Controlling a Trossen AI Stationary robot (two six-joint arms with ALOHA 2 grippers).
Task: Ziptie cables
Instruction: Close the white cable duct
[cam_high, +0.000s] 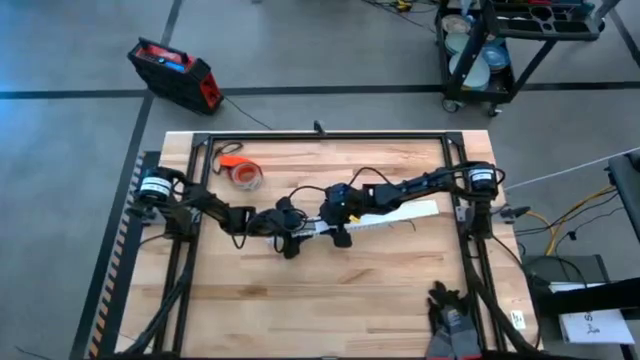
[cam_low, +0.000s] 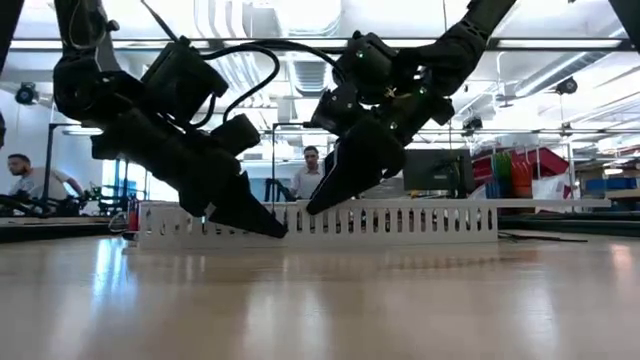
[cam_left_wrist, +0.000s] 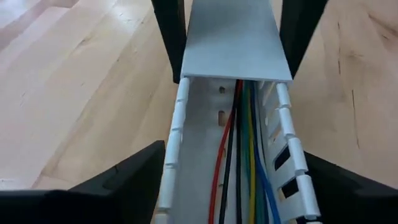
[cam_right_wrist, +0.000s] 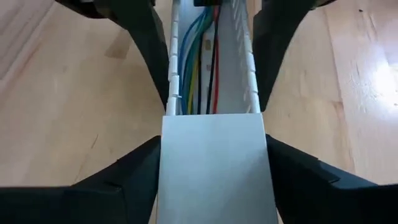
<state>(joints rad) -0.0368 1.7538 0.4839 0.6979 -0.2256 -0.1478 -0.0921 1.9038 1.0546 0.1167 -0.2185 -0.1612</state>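
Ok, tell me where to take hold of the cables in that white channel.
I'd take the cables on the uncovered stretch, coming straight down through the open top of the channel: its slotted walls block both sides and the cover hides the rest. They lie lengthwise, so close across them. The left gripper straddles the channel there, and the right gripper straddles the covered part.

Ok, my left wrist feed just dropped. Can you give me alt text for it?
The long white slotted plastic channel runs straight away from the camera between the left end effector's two dark fingers, which straddle it. Inside lie thin red, black, green, yellow and blue cables. A flat grey cover closes the channel's far part, over the light wooden table.
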